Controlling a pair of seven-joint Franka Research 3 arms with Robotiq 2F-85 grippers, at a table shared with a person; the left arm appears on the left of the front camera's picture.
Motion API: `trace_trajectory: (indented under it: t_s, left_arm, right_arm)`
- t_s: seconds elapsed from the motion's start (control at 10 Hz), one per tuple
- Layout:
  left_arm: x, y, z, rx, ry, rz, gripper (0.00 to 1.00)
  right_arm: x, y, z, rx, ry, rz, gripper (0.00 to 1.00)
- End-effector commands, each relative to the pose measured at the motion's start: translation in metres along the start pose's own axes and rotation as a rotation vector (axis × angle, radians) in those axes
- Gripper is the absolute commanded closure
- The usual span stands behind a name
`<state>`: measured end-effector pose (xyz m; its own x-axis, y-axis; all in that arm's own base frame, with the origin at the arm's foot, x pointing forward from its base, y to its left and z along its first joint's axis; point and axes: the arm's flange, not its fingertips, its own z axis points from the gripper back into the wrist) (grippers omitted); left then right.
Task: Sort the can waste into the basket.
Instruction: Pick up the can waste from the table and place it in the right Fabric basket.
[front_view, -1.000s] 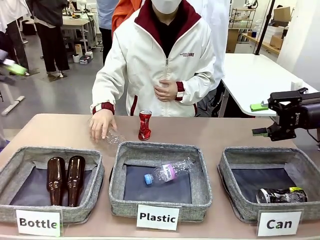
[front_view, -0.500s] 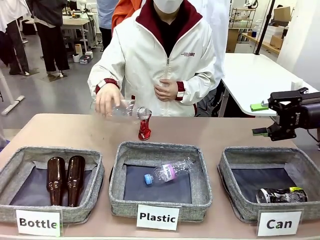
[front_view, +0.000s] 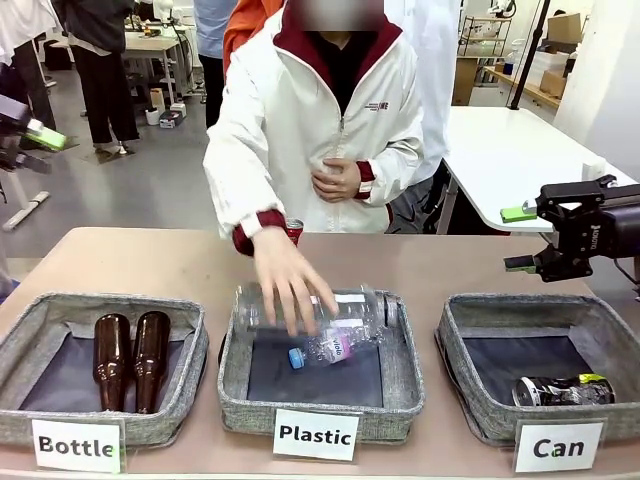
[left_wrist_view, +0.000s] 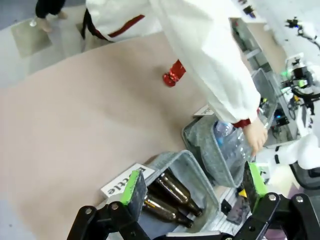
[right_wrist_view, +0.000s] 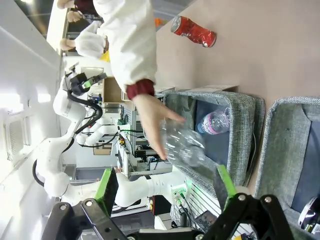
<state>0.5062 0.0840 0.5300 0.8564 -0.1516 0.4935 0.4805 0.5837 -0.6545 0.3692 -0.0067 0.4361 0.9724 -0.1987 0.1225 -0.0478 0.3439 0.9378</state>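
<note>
Both pairs of jaws stand apart, gripping nothing. The left gripper (left_wrist_view: 194, 184) looks down on the Bottle basket (left_wrist_view: 200, 172), and the right gripper (right_wrist_view: 166, 186) hangs by the table's (left_wrist_view: 75, 125) right edge.

Since 0.5 s ago, the person's hand (front_view: 285, 285) has carried the clear bottle (front_view: 345, 308) from beside the red can (left_wrist_view: 173, 74) to just above the Plastic basket (front_view: 402, 385). Neither of the 2 cans has moved, nor has the right gripper.

The red can stands near the table's far edge, about midway along it. The black can (front_view: 562, 390) lies in the Can basket (front_view: 530, 303), toward its front right corner.

The front view hides most of the red can behind the sleeve (front_view: 240, 160), while only the right wrist view shows it whole. In the right wrist view the picture's corner cuts the black can to a sliver. The hand and the clear bottle are blurred.
</note>
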Motion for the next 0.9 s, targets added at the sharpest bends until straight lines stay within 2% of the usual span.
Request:
trace_trajectory:
  t_s: [0.0, 0.2, 0.4, 0.6, 0.8]
  left_arm:
    - [0.017, 0.012, 0.017, -0.01, 0.02, 0.034, 0.0]
    - [-0.002, 0.018, 0.053, -0.093, -0.026, 0.043, 0.0]
    - [-0.049, 0.019, 0.086, -0.057, -0.153, 0.089, 0.0]
    - [-0.074, 0.024, 0.093, -0.092, -0.195, 0.074, 0.0]
    - [-0.07, 0.019, 0.078, -0.121, -0.192, 0.031, 0.0]
  right_arm:
    - [0.0, 0.0, 0.001, -0.003, 0.007, 0.014, 0.0]
    - [0.0, 0.0, 0.001, -0.003, 0.007, 0.014, 0.0]
    - [0.0, 0.0, 0.001, -0.003, 0.007, 0.014, 0.0]
    - [0.0, 0.0, 0.001, -0.003, 0.007, 0.014, 0.0]
    - [0.0, 0.0, 0.001, -0.003, 0.007, 0.014, 0.0]
